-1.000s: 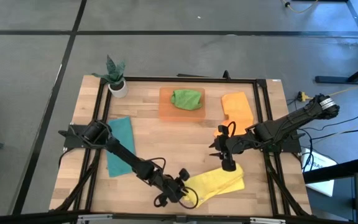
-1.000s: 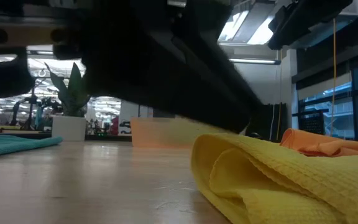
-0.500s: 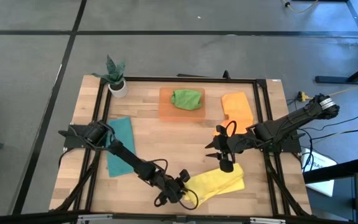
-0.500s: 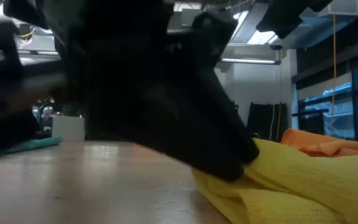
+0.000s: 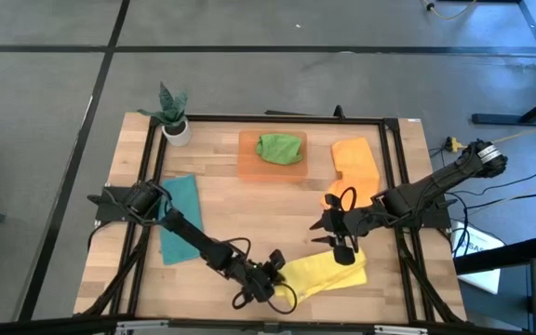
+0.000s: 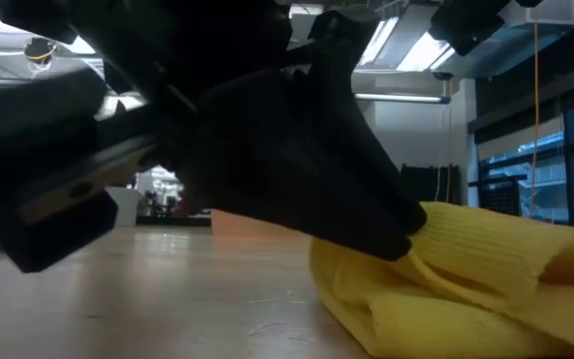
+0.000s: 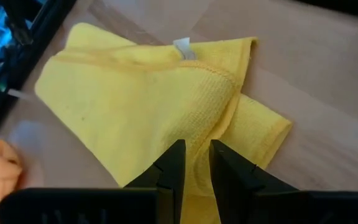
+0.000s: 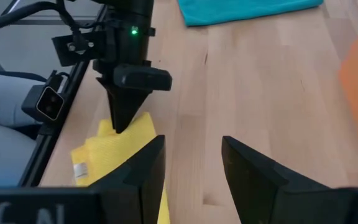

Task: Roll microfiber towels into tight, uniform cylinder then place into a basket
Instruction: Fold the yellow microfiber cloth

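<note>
A yellow towel [image 5: 328,272] lies crumpled in folds near the table's front edge, right of centre, and also shows in the left wrist view [image 7: 123,106]. My left gripper [image 5: 275,276] is at the towel's left end, part open around a fold. My right gripper [image 5: 342,249] hangs open well above the towel's far edge, touching nothing; wood shows between its fingers [image 8: 191,162]. The orange basket [image 5: 249,166] stands at the far middle with a rolled green towel [image 5: 280,147] inside. An orange towel [image 5: 356,163] lies to the basket's right and a teal towel [image 5: 180,219] lies flat at the left. My left gripper has a raised fold of the yellow towel [image 7: 197,134] between its two fingers, at the towel's left end. The fingers slant down at it from the table's left. The rest of the towel lies slack on the table, and the fold between the fingers humps up slightly [image 6: 446,234].
A small white pot with a green plant [image 5: 175,128] stands at the far left corner. A black frame rail [image 5: 394,186] runs along the table's sides. Bare wood lies between the teal towel and the yellow one.
My left gripper has sunk a little toward the table and rolled about its own line at the yellow towel's left end. The towel's open fold there has been drawn up into a thicker hump. The rest of the towel has stayed in place.
</note>
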### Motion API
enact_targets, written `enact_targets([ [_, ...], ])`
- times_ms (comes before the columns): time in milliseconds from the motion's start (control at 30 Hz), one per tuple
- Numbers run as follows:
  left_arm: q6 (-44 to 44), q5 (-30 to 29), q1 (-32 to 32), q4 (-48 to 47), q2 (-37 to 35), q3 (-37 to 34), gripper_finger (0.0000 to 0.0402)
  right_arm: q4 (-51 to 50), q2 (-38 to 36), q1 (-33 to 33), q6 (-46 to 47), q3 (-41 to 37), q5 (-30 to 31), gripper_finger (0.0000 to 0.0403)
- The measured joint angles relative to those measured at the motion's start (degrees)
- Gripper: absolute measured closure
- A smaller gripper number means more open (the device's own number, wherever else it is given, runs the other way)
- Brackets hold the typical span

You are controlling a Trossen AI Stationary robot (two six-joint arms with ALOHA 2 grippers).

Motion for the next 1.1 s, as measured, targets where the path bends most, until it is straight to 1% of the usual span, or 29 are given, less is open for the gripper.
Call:
enact_targets([
  [300, 3.8, -0.4, -0.1, 0.2, 1.9, 0.1, 0.0337, 0.0, 0.0, 0.0, 0.0, 0.0, 0.0, 0.0244],
  [433, 4.8, -3.8, -0.5, 0.7, 2.0, 0.1, 0.0337, 0.0, 0.0, 0.0, 0.0, 0.0, 0.0, 0.0244],
  [600, 4.9, -4.7, -0.3, 1.6, 2.1, 0.1, 0.0339, 0.0, 0.0, 0.0, 0.0, 0.0, 0.0, 0.0244],
  [733, 4.3, -5.9, -0.2, 1.0, 2.1, 0.1, 0.0355, 0.0, 0.0, 0.0, 0.0, 0.0, 0.0, 0.0244],
  [833, 4.8, -8.5, -0.2, 1.0, 2.1, 0.1, 0.0376, 0.0, 0.0, 0.0, 0.0, 0.0, 0.0, 0.0244],
  [933, 4.4, -9.2, -0.2, 0.8, 2.1, 0.1, 0.0396, 0.0, 0.0, 0.0, 0.0, 0.0, 0.0, 0.0244],
  [1100, 0.4, -9.6, -0.2, -0.8, 1.2, -0.1, 0.0401, 0.0, 0.0, 0.0, 0.0, 0.0, 0.0, 0.0244],
])
